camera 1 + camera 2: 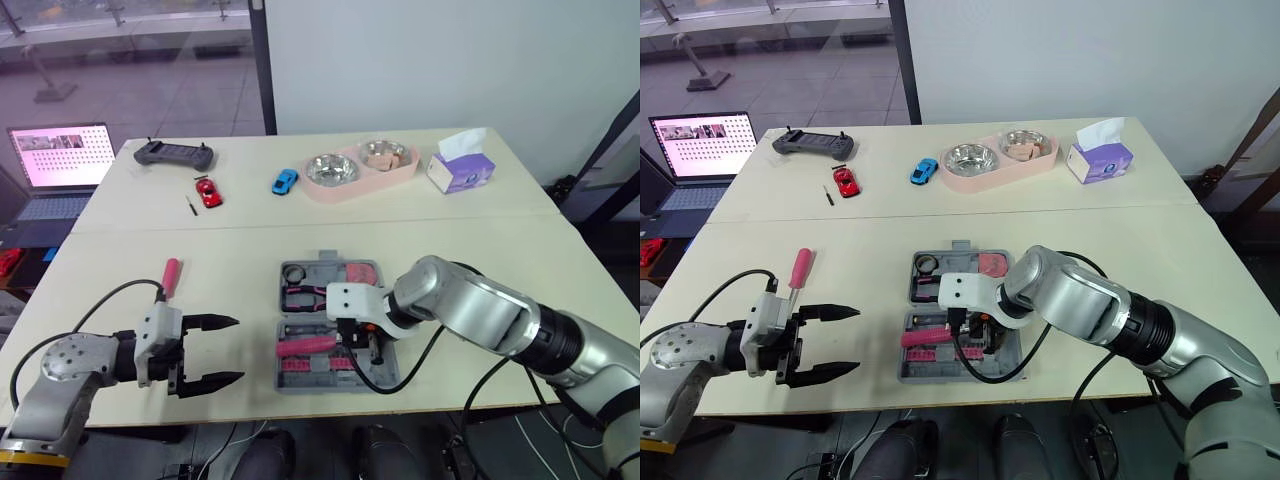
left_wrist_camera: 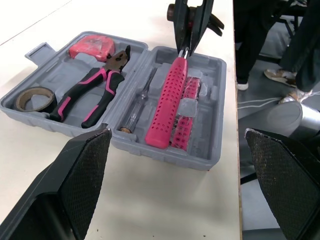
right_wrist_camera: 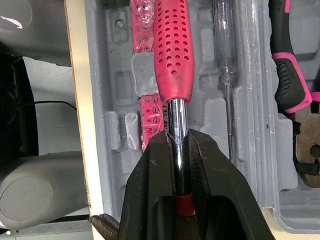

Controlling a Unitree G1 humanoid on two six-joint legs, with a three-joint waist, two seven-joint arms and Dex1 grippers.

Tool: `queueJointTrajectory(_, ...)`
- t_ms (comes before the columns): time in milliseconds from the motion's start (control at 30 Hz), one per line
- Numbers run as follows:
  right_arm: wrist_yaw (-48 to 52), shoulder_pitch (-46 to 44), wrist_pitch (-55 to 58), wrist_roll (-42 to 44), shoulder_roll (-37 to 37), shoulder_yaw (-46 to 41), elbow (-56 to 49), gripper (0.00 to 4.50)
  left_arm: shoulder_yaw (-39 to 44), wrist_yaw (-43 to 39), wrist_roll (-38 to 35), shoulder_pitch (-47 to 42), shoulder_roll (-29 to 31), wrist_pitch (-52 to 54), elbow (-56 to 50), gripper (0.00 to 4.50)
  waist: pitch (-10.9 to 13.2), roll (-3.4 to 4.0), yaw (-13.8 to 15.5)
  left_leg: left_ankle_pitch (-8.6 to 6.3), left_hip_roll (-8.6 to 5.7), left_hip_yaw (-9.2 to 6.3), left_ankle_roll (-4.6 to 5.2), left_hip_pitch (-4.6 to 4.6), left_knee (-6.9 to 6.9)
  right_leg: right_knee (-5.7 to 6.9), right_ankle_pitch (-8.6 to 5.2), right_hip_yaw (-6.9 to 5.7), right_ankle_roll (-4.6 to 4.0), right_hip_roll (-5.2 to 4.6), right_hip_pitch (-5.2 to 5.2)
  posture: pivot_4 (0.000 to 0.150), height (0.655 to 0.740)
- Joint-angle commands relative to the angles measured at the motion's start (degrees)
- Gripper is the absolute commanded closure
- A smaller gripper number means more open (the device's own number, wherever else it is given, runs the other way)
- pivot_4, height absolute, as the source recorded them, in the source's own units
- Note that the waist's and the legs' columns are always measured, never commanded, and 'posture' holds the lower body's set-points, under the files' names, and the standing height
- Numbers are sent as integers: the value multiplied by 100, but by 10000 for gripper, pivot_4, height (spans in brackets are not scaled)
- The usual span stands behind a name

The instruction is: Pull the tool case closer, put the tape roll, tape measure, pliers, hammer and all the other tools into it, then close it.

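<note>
1. Tool case (image 2: 165, 155) is lying open on the near part of the table (image 1: 480, 250), about centre, both halves flat.
2. In the near half I've got the hammer (image 2: 167, 102), pink handle pointing left. My right gripper (image 3: 176, 136) is clamped tight on its steel shaft just past the handle.
3. A clear-handled screwdriver (image 2: 139, 102) lies in its slot just beside the hammer, on the far side.
4. In the far half the tape roll (image 2: 34, 97) sits at the left, the pliers (image 2: 92, 95) are in the middle and the red tape measure (image 2: 92, 47) is at the right.
5. My left gripper (image 1: 238, 349) hovers over bare table left of the case, fingers spread wide, holding nothing.
6. A pink-handled tool (image 1: 171, 275) lies on the table just beyond that gripper.
7. On the far table there are two toy cars (image 1: 209, 192), a tray of bowls (image 1: 345, 185) and a tissue box (image 1: 460, 168).
</note>
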Motion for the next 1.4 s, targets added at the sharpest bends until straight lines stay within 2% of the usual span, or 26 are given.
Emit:
queueJointTrajectory(33,-15,-77,-71,-75,-10,-107,-56,44769,114,-13,-103,17,35,-50,-122,0,0,0,0,0,0,0,0,0,0,0,0,0,0,0,0,1500,7400)
queueJointTrajectory(1133,126,221,-677,-563,177,20,664,44769,156,-31,-84,82,26,-225,44,0,0,0,-5,2,1,0,-3,1,2,2,2,0,-2,8,0,1500,7400)
queueJointTrajectory(1200,119,258,-667,-570,192,2,674,35228,161,-29,-87,64,28,-224,61,0,-1,0,-3,2,2,0,-3,1,2,3,3,0,-4,8,0,1500,7400)
queueJointTrajectory(1267,69,296,-668,-605,230,-24,711,28242,164,-22,-91,55,24,-218,67,0,-1,0,-1,3,2,0,-4,1,2,3,3,0,-4,9,0,1500,7400)
queueJointTrajectory(1367,53,317,-685,-633,264,-62,760,12780,144,-3,-101,46,22,-181,18,0,-1,0,0,3,1,1,-4,1,3,3,3,0,-4,9,1,1500,7400)
queueJointTrajectory(1400,48,327,-683,-635,270,-75,770,12780,131,8,-102,40,20,-166,-4,0,-1,-1,0,3,0,1,-4,1,3,3,4,0,-4,9,1,1500,7400)
